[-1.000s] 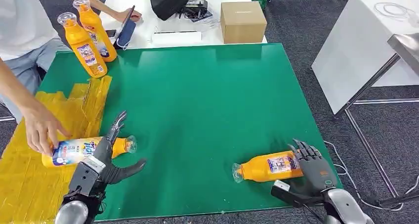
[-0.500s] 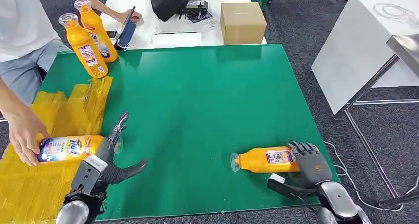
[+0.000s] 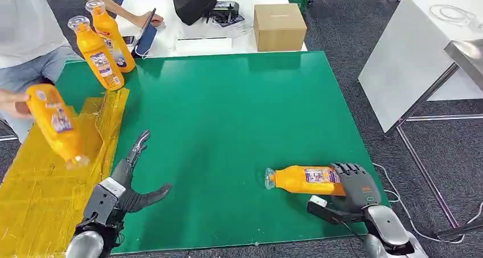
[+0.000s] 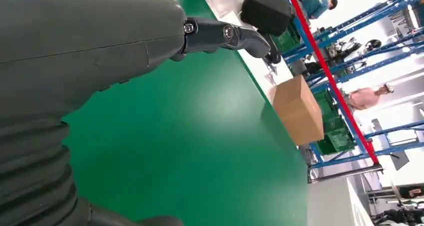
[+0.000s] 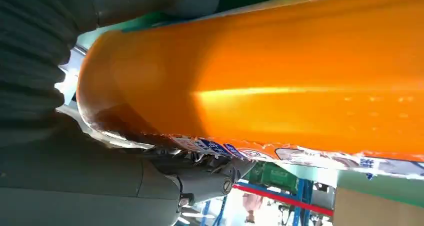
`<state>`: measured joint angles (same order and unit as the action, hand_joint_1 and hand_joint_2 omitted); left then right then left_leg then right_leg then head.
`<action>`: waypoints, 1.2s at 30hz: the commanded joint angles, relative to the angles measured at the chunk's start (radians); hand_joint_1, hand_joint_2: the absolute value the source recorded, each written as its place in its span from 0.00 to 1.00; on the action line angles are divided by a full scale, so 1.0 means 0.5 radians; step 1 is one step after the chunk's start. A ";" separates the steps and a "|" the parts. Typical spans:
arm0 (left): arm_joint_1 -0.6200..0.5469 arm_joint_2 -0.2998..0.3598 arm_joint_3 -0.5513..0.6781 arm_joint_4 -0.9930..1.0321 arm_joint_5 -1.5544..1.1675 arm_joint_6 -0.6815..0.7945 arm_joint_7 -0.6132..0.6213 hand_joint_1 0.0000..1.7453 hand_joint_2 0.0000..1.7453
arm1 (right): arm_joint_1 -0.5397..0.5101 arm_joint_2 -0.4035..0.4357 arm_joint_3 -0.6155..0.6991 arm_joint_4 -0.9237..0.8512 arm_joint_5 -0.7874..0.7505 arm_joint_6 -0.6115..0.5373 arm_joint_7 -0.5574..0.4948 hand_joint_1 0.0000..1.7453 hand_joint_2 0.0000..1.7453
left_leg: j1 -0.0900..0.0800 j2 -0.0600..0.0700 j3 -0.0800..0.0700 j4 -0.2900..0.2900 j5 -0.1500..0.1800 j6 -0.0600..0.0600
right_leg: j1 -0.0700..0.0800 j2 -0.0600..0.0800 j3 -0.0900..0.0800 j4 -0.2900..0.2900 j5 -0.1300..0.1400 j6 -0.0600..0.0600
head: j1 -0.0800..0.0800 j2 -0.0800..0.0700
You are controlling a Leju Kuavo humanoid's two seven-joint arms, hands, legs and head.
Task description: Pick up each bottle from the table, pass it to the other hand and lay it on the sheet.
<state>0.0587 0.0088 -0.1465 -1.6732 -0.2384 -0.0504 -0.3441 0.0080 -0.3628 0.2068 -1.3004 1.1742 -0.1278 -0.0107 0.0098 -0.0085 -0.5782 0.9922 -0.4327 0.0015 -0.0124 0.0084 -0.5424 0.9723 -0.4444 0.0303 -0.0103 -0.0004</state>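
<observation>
Head view: on the green tabletop (image 3: 239, 115) an orange bottle (image 3: 302, 180) lies on its side at about 5 o'clock, cap pointing toward 9 o'clock. The right robot hand (image 3: 350, 187) grips its base end, dark fingers (image 3: 347, 170) curled over the top and the thumb below; the right wrist view has the orange body (image 5: 280, 81) pressed against the palm. The left robot hand (image 3: 128, 181) hovers at 7 o'clock, holding nothing, fingers spread and the thumb pointing toward 3 o'clock, just beside the edge of the yellow sheet (image 3: 40, 178). Above that sheet, at 9 o'clock, a person's hand (image 3: 12, 103) holds another orange bottle (image 3: 54, 124) tilted, cap down, clear of the surface. Two more bottles (image 3: 102, 39) stand upright together at 11 o'clock, at the tabletop's far corner. Beyond, at 12 o'clock, a white table (image 3: 165, 16) carries a cardboard box (image 3: 279, 25) and a black bag (image 3: 193, 0).
</observation>
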 commanded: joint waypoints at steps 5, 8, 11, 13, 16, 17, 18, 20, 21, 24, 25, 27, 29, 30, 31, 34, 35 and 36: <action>-0.030 0.021 -0.220 0.135 0.003 -0.106 0.046 0.00 1.00 | 0.018 0.512 -0.258 -0.240 -0.526 -0.716 -0.323 1.00 1.00 | 0.002 0.002 0.008 -0.004 -0.002 -0.001 | 0.003 -0.002 0.009 -0.005 -0.001 -0.004 | 0.000 0.000; -0.070 0.022 -0.329 0.195 0.020 -0.077 0.061 0.00 1.00 | 0.050 0.639 -0.300 -0.453 -0.770 -0.786 -0.438 1.00 1.00 | -0.001 0.003 0.000 -0.002 -0.001 -0.001 | 0.000 0.002 0.000 0.001 -0.001 -0.003 | 0.001 0.000; -0.122 0.039 -0.414 0.243 0.060 -0.083 0.069 0.00 1.00 | 0.062 0.726 -0.321 -0.571 -1.041 -0.848 -0.588 1.00 1.00 | 0.001 0.002 0.004 -0.002 -0.004 -0.002 | 0.002 -0.001 0.004 0.000 -0.004 -0.005 | -0.002 0.000; -0.158 0.022 -0.465 0.278 0.096 -0.083 0.085 0.00 1.00 | 0.052 0.792 -0.313 -0.601 -1.256 -0.834 -0.700 1.00 1.00 | 0.003 -0.005 0.000 -0.001 -0.002 0.000 | 0.003 -0.007 0.002 -0.001 -0.003 -0.003 | 0.000 0.000; -0.213 0.014 -0.540 0.337 0.140 -0.085 0.102 0.00 1.00 | 0.009 0.835 -0.232 -0.554 -1.464 -0.712 -0.776 1.00 1.00 | 0.002 -0.002 -0.004 -0.002 0.000 0.000 | 0.003 -0.003 -0.002 -0.001 -0.001 -0.002 | 0.001 0.000; -0.237 0.018 -0.565 0.355 0.164 -0.084 0.102 0.00 1.00 | -0.014 0.843 -0.201 -0.524 -1.554 -0.651 -0.805 1.00 1.00 | 0.003 -0.001 -0.002 -0.002 -0.001 0.000 | 0.004 -0.002 0.000 -0.001 -0.001 -0.003 | -0.001 0.000; -0.244 0.017 -0.569 0.360 0.169 -0.084 0.103 0.00 1.00 | -0.024 0.847 -0.184 -0.513 -1.575 -0.626 -0.808 1.00 1.00 | 0.001 -0.001 -0.003 -0.002 0.000 0.000 | 0.002 -0.002 -0.002 -0.001 -0.001 -0.002 | 0.000 0.000; -0.273 0.010 -0.579 0.374 0.219 -0.099 0.105 0.00 1.00 | -0.068 0.865 -0.126 -0.465 -1.666 -0.533 -0.824 1.00 1.00 | 0.002 0.000 -0.005 -0.001 0.000 0.000 | 0.003 -0.001 -0.003 -0.001 0.000 -0.002 | 0.000 0.000; -0.279 0.008 -0.581 0.378 0.237 -0.104 0.106 0.00 1.00 | -0.078 0.873 -0.117 -0.453 -1.693 -0.514 -0.826 1.00 1.00 | 0.001 0.000 -0.006 -0.001 0.001 0.000 | 0.002 0.000 -0.004 0.000 0.000 -0.002 | 0.000 0.000; -0.296 0.007 -0.591 0.383 0.266 -0.113 0.109 0.00 1.00 | -0.109 0.893 -0.075 -0.406 -1.729 -0.472 -0.825 1.00 1.00 | 0.002 0.002 -0.003 -0.002 -0.001 0.000 | 0.003 0.001 -0.001 -0.001 0.000 -0.003 | -0.001 0.000; -0.296 0.007 -0.591 0.383 0.266 -0.113 0.109 0.00 1.00 | -0.109 0.893 -0.075 -0.406 -1.729 -0.472 -0.825 1.00 1.00 | 0.002 0.001 -0.004 -0.002 0.000 0.000 | 0.003 0.001 -0.002 -0.001 0.000 -0.002 | 0.000 0.000; -0.296 0.007 -0.591 0.383 0.266 -0.113 0.109 0.00 1.00 | -0.109 0.893 -0.075 -0.406 -1.729 -0.472 -0.825 1.00 1.00 | 0.002 0.001 -0.002 -0.002 -0.001 0.000 | 0.003 0.000 0.001 -0.001 -0.001 -0.003 | 0.000 0.000; -0.296 0.007 -0.591 0.383 0.266 -0.113 0.109 0.00 1.00 | -0.109 0.893 -0.075 -0.406 -1.729 -0.472 -0.825 1.00 1.00 | 0.001 -0.001 -0.004 -0.002 0.000 0.000 | 0.002 -0.001 -0.002 -0.001 -0.001 -0.002 | -0.001 0.000; -0.295 0.011 -0.592 0.383 0.268 -0.113 0.109 0.00 1.00 | -0.105 0.886 -0.081 -0.407 -1.735 -0.472 -0.827 1.00 1.00 | 0.002 -0.001 -0.001 -0.002 -0.002 0.000 | 0.003 -0.002 0.002 -0.002 -0.002 -0.003 | -0.001 0.000; -0.295 0.011 -0.592 0.383 0.268 -0.113 0.109 0.00 1.00 | -0.105 0.886 -0.081 -0.407 -1.735 -0.472 -0.827 1.00 1.00 | 0.002 -0.001 0.000 -0.002 -0.002 0.000 | 0.003 -0.003 0.004 -0.003 -0.003 -0.003 | 0.000 0.000; -0.315 0.011 -0.605 0.390 0.324 -0.122 0.110 0.00 1.00 | -0.137 0.885 -0.012 -0.349 -1.810 -0.337 -0.809 1.00 1.00 | 0.002 0.000 -0.006 -0.001 -0.001 0.000 | 0.003 0.000 -0.003 -0.001 0.000 -0.002 | 0.000 0.000; -0.323 0.008 -0.606 0.394 0.336 -0.124 0.110 0.00 1.00 | -0.151 0.892 0.010 -0.319 -1.822 -0.308 -0.804 1.00 1.00 | 0.001 0.000 -0.007 -0.002 0.000 0.000 | 0.002 0.000 -0.005 0.000 0.000 -0.001 | 0.000 0.000; -0.343 0.003 -0.611 0.402 0.360 -0.132 0.110 0.00 1.00 | -0.181 0.914 0.053 -0.258 -1.861 -0.244 -0.801 1.00 1.00 | 0.002 0.001 -0.003 -0.002 -0.001 0.000 | 0.003 0.000 0.000 -0.002 -0.001 -0.002 | 0.000 0.000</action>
<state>-0.0536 0.0084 -0.4188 -1.5465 -0.1038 -0.1060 -0.2937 -0.0036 0.0767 0.1507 -1.5534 0.3022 -0.3518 -0.4231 0.0105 -0.0099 -0.5840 0.9921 -0.4323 0.0013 -0.0115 0.0080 -0.5465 0.9729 -0.4445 0.0303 -0.0103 -0.0004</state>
